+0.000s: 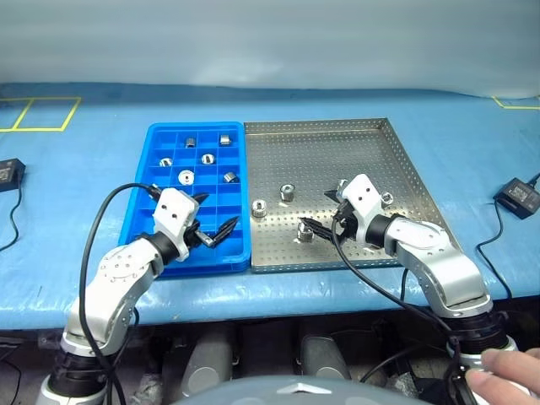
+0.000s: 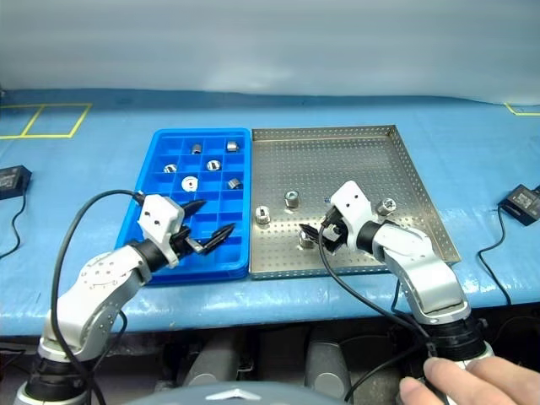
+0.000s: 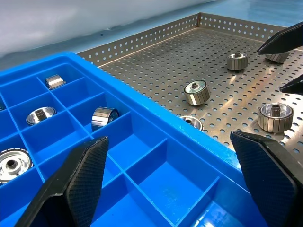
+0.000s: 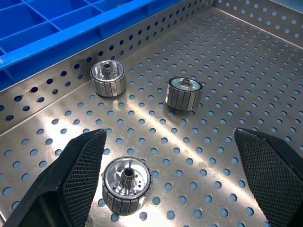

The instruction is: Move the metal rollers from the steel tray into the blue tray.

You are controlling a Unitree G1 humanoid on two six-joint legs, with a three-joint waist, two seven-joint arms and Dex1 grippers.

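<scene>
Trays side by side on a blue table cover (image 1: 76,219): from my head camera, the blue tray (image 1: 135,221) sits touching the left edge of the steel tray (image 1: 405,164). I count 5 metal rollers (image 1: 287,192) on the steel tray's perforated floor, in its near half, and 6 more in the blue tray's far compartments. The left gripper (image 1: 214,216) hovers over the blue tray's near right corner, just beside the steel tray, fingers spread wide and holding nothing. The right gripper (image 1: 321,210) hangs over the steel tray's near middle, fingers also wide apart and empty, with 1 roller (image 1: 305,233) close beneath it.

From the left wrist, I see 2 black fingers (image 3: 78,182) framing empty blue compartments, with the steel tray and its rollers beyond the blue rim.

From the right wrist, both fingers (image 4: 71,177) stand wide over the steel floor; 1 roller lies beside the one finger, 2 more lie nearer the steel tray's rim by the blue tray.
</scene>
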